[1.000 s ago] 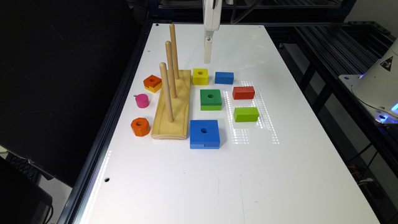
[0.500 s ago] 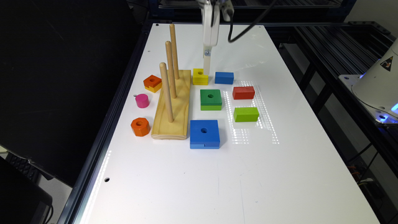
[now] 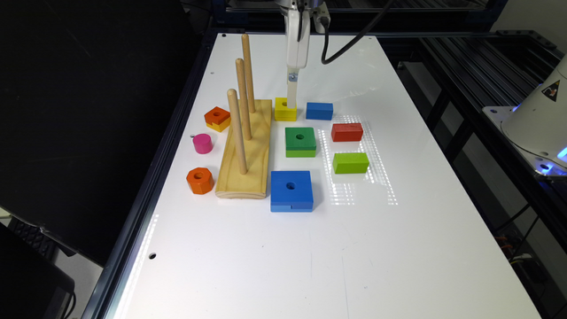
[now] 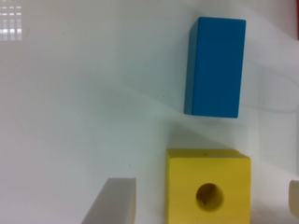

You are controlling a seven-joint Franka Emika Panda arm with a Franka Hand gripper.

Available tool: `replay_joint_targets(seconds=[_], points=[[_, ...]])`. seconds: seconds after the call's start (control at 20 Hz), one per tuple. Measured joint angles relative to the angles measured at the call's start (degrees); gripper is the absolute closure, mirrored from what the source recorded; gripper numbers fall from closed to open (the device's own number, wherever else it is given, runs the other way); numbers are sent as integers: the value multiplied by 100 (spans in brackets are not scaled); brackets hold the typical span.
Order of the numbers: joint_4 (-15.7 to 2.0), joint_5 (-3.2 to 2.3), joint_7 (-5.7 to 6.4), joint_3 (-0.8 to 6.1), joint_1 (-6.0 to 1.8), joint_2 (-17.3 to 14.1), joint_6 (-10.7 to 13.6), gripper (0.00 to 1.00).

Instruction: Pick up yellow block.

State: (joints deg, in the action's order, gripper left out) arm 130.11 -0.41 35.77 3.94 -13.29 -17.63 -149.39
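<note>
Far left, exterior view: I see an orange-topped block, a pink cylinder and an orange hexagon in a loose column near the bench edge.
Peg board: the wooden base carries three upright pegs, just right of those pieces.
Yellow block: the yellow block lies flat on the bench just beside the base's far end, hole up.
Gripper: the gripper is down at the yellow block, the white part reaching its top in the exterior view.
Fingers: on my wrist feed the fingers stand spread, one on either side of the yellow block, with bare bench between the nearer one and the block.
Middle column: green holed square, then the large blue holed square nearest the camera.
Right side: a blue rectangular block near the yellow block, then a red block and a lime-green block.
</note>
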Motion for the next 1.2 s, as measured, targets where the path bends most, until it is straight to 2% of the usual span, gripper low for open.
replay_joint_targets(seconds=[0.3,0.65,0.95,1.2], points=[[-74,0,23,33,4,-24,4,0],[-81,0,28,42,3,-55,-2,0],[-193,0,28,42,1,-257,-26,0],[-284,-2,28,39,0,-509,-154,0]])
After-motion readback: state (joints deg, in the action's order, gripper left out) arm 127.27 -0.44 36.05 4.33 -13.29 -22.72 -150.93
